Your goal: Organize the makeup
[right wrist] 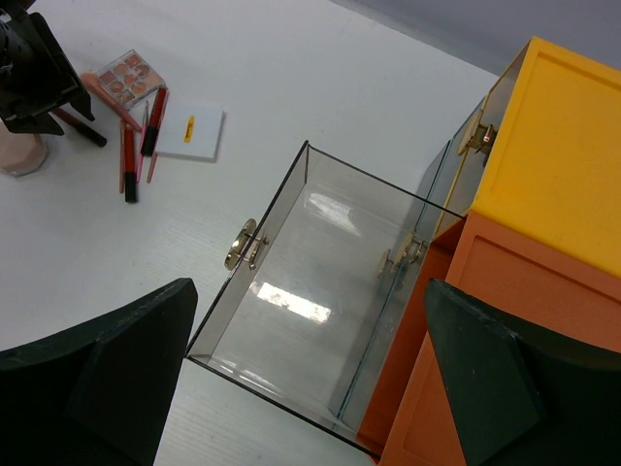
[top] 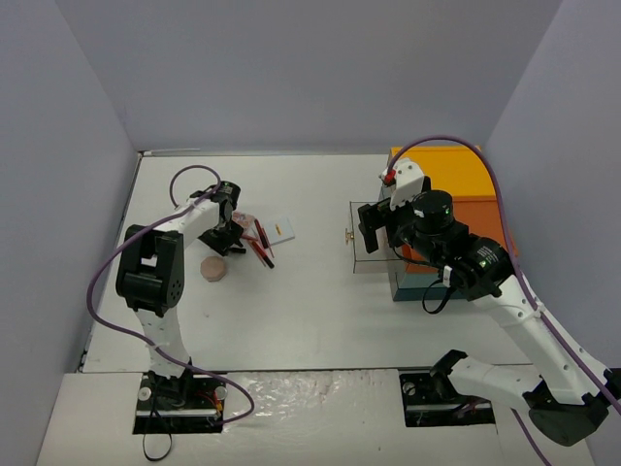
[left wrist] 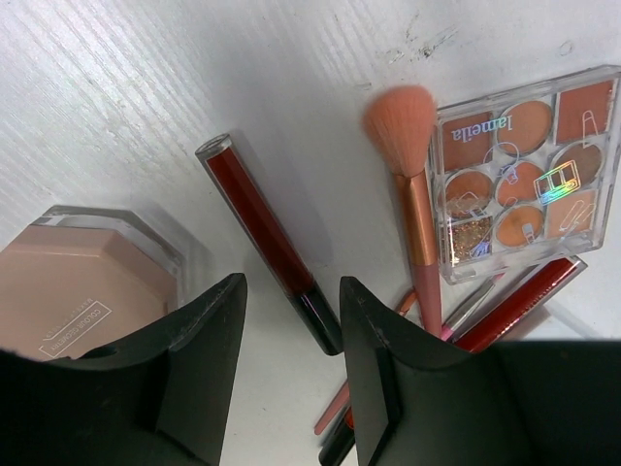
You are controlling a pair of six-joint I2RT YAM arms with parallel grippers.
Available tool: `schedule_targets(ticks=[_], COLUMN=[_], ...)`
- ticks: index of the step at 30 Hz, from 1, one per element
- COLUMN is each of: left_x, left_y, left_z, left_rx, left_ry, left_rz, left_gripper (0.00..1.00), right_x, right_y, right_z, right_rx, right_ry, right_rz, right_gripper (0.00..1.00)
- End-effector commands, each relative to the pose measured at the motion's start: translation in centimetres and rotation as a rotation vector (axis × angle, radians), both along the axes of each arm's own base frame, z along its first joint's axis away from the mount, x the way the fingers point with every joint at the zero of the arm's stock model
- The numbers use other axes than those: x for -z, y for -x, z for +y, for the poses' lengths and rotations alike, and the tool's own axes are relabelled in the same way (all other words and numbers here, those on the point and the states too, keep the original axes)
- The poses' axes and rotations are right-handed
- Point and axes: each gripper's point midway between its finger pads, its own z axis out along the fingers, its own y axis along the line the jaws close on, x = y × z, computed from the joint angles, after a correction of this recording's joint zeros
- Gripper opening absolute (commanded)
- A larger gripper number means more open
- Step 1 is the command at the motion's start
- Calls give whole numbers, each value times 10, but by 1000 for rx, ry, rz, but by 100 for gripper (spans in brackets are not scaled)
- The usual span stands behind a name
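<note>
The white, faintly grained table (top: 310, 311) carries at its left a pale pink octagonal compact (left wrist: 78, 291), a clear-cased palette of peach pans (left wrist: 524, 165), a pink-bristled brush (left wrist: 412, 184), dark red gloss tubes (left wrist: 262, 233) and a white card (right wrist: 189, 131), and at its right an orange, yellow and teal box (top: 456, 184).

The table (left wrist: 146, 87) looks matt white with a fine grain. The palette (left wrist: 524, 175) has a glossy clear plastic lid; the brush (left wrist: 418, 218) has soft-looking bristles.
</note>
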Motion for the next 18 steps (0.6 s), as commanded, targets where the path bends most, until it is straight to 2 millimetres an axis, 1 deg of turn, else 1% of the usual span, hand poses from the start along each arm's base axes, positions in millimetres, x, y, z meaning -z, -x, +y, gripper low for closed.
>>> schedule_targets(ticks=[1, 5, 9, 11, 12, 16, 18], left_x=[-10, -1, 2, 1, 0, -17, -32], left_y=[-5, -4, -3, -2, -2, -3, -5], left_z=[5, 5, 3, 2, 2, 1, -2], left_rx=[-29, -31, -34, -32, -31, -19, -4], left_ry=[5, 9, 22, 33, 33, 46, 62], left_rz=[-28, -8, -5, -10, -14, -61, -94], left_gripper=[40, 39, 35, 31, 27, 14, 6], right_x=[-18, -18, -19, -20, -20, -22, -26], right_y=[-10, -11, -10, -9, -9, -9, -10], right_z=[-3, -5, -6, -7, -7, -9, -11], right_rx=[30, 37, 39, 42, 42, 49, 58], right_ry=[-14, -10, -12, -14, -13, -12, -14], right_rz=[-72, -74, -76, -78, -79, -87, -97], right_gripper=[100, 100, 100, 100, 100, 100, 100])
